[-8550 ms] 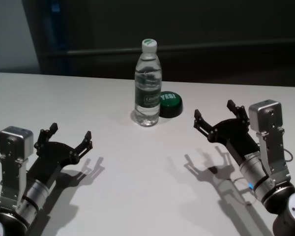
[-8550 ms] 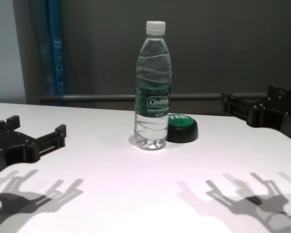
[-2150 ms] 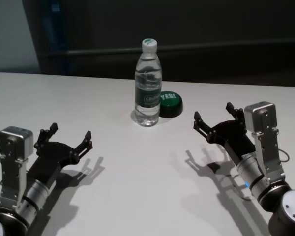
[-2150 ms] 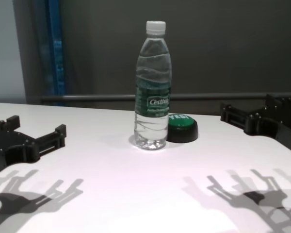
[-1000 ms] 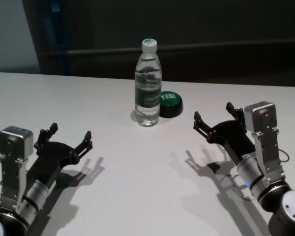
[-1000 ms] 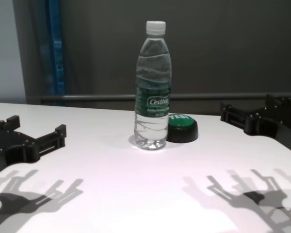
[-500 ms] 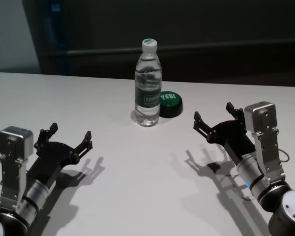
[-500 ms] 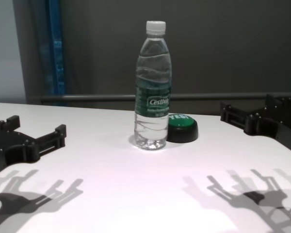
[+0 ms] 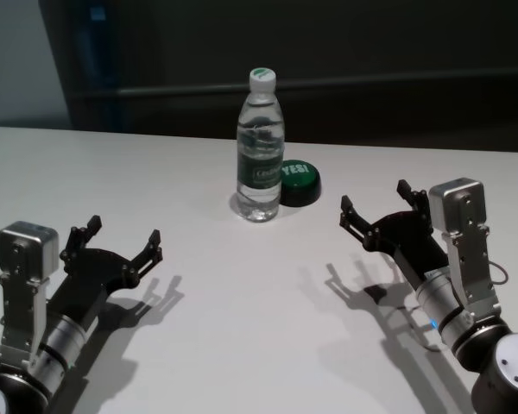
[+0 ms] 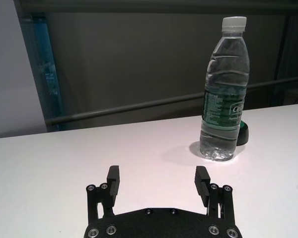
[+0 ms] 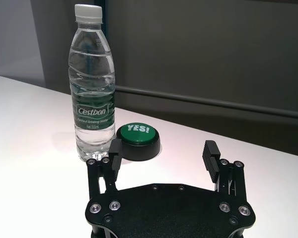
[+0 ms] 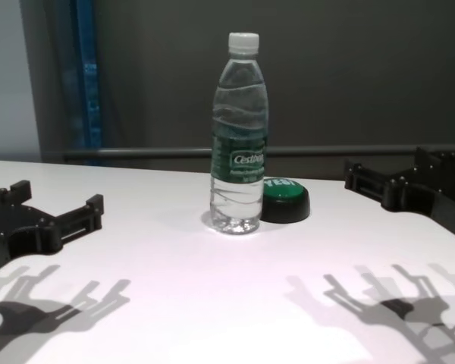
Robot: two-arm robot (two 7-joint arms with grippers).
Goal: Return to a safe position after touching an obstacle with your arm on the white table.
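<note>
The obstacle, a clear water bottle (image 9: 260, 147) with a white cap and dark green label, stands upright at the middle back of the white table (image 9: 242, 293); it also shows in the chest view (image 12: 239, 136) and both wrist views (image 10: 225, 94) (image 11: 94, 84). My left gripper (image 9: 121, 240) hovers open over the near left of the table, well short of the bottle. My right gripper (image 9: 375, 201) hangs open at the near right, apart from the bottle, nothing between its fingers.
A low green button (image 9: 298, 182) marked YES on a black base sits just right of the bottle, touching or nearly touching it. A dark rail and wall run behind the table's far edge (image 9: 397, 147).
Over the last second nothing has visibly moved. Compared with the oldest frames, my right gripper sits slightly lower and closer to me.
</note>
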